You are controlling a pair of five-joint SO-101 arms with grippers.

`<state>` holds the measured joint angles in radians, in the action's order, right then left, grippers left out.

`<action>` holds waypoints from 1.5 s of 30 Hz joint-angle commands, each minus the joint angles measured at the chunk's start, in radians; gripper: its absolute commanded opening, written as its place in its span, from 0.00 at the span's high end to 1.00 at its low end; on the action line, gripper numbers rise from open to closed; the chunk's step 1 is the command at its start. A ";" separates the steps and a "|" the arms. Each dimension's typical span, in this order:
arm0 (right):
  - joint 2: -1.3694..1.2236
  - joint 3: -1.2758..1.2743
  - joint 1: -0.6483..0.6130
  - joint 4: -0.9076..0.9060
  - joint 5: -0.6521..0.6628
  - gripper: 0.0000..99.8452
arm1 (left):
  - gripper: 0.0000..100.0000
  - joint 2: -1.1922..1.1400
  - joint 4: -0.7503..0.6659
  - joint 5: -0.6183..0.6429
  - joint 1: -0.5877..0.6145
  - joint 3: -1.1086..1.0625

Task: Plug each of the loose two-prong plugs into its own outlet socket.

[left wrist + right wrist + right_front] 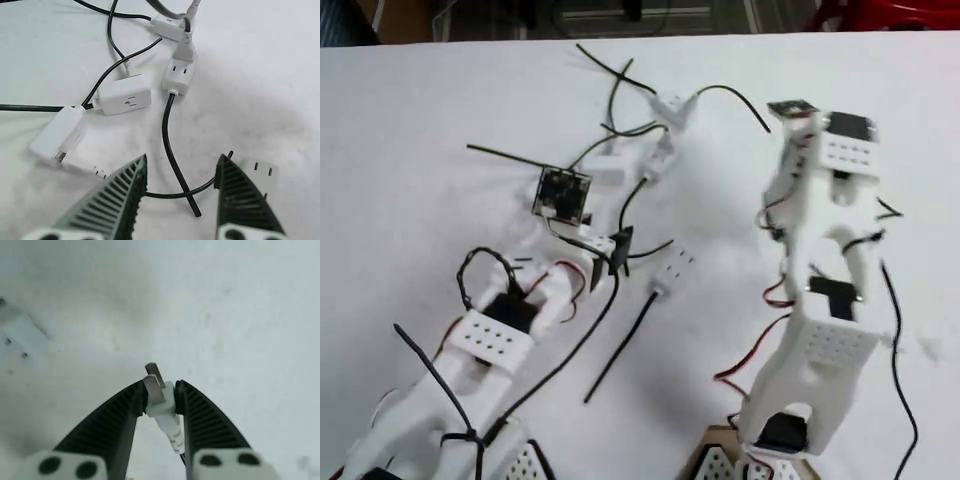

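Observation:
My right gripper is shut on a white two-prong plug, prongs pointing away over bare white table. The right arm stands at the table's right. My left gripper is open and low over a black cable; in the high view the left gripper is near mid-table. Ahead of it lie a white outlet socket and a second socket with a white plug seated in it. A white block with bare prongs lies to one side. Another socket lies beside one finger.
Black cables loop across the far middle of the table around more white sockets. A socket with a straight black lead lies mid-table. A white cloth covers the table; chair legs stand beyond its far edge.

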<state>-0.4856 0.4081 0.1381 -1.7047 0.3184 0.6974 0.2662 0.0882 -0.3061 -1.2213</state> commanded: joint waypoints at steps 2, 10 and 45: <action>0.061 0.005 -0.119 -0.013 -0.443 0.93 | 0.78 -0.007 -0.021 0.000 -0.004 0.006; 0.061 -0.190 -0.189 0.104 -0.787 0.78 | 0.78 -0.007 -0.021 -0.014 -0.008 0.005; -0.246 -0.008 0.641 0.160 -0.106 0.72 | 0.78 -1.142 0.678 0.417 -0.483 1.335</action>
<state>-0.7096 0.3928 0.7534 -1.5696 0.2018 -0.3767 0.9337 0.4488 -0.7833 -0.0061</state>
